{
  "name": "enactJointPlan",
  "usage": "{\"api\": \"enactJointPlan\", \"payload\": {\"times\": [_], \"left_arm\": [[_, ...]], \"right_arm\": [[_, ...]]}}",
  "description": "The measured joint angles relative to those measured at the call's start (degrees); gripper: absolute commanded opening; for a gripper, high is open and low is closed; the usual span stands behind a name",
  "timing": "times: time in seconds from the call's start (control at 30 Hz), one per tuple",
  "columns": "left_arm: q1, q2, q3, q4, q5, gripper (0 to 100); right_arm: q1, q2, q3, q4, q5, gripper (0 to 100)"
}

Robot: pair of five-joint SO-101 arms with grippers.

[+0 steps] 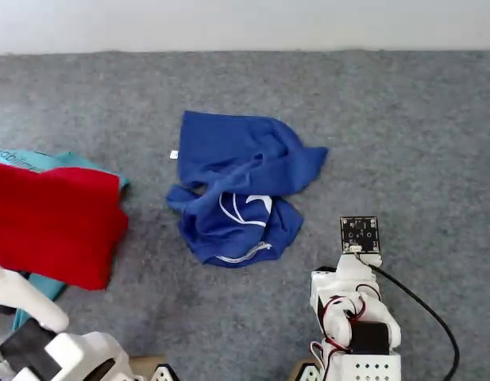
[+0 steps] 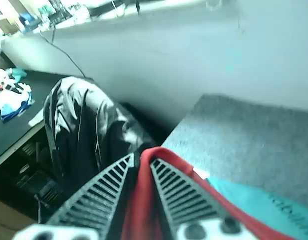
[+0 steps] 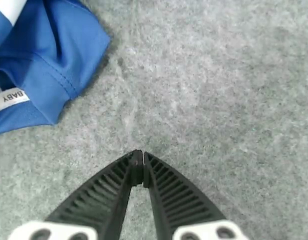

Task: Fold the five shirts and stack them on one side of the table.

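Left gripper (image 2: 144,162) clamped on the folded red cotton shirt (image 1: 54,218), stacked over a teal shirt (image 1: 34,161) at the left edge of the grey felt table (image 1: 403,119). Crumpled blue cotton shirt (image 1: 241,190) mid-table, not yet folded. Right gripper (image 3: 138,167) closed, empty.

The right arm (image 1: 352,313), by the tabletop's near right corner, is made of blocky white plastic shells. A black servo (image 1: 369,337) is set into it, and its white base plate (image 1: 364,369) is dotted with small holes. Thin red and black wires (image 1: 337,311) loop over its middle. A square black circuit board (image 1: 360,233) speckled with small silver dots sits at its far end, and a black cable (image 1: 419,302) curves from there to the near edge. The left arm (image 1: 70,349), at the near left corner, has rounded white shells and a black block (image 1: 24,349). The right gripper (image 3: 143,156) and the left gripper (image 2: 143,159) both have black triangular fingers (image 3: 104,195) ribbed with slanted slats, on white mounts (image 3: 39,232) with dark screw holes.
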Motion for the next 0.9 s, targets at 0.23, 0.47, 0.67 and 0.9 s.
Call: {"api": "enactJointPlan", "payload": {"times": [0.23,0.47,0.67,0.9], "left_arm": [[-0.3,0.0,7.5,1.8,-5.5,24],[1.1,-3.9,7.5,6.0,-5.7,24],[4.4,-10.6,7.5,8.7,-4.3,24],[19.8,-15.7,7.5,24.2,-1.3,24]], "right_arm": [[0.0,0.0,0.0,0.0,0.0,0.9],[0.0,0.0,0.0,0.0,0.0,0.9],[0.0,0.0,0.0,0.0,0.0,0.9],[0.0,0.0,0.0,0.0,0.0,0.9]]}}
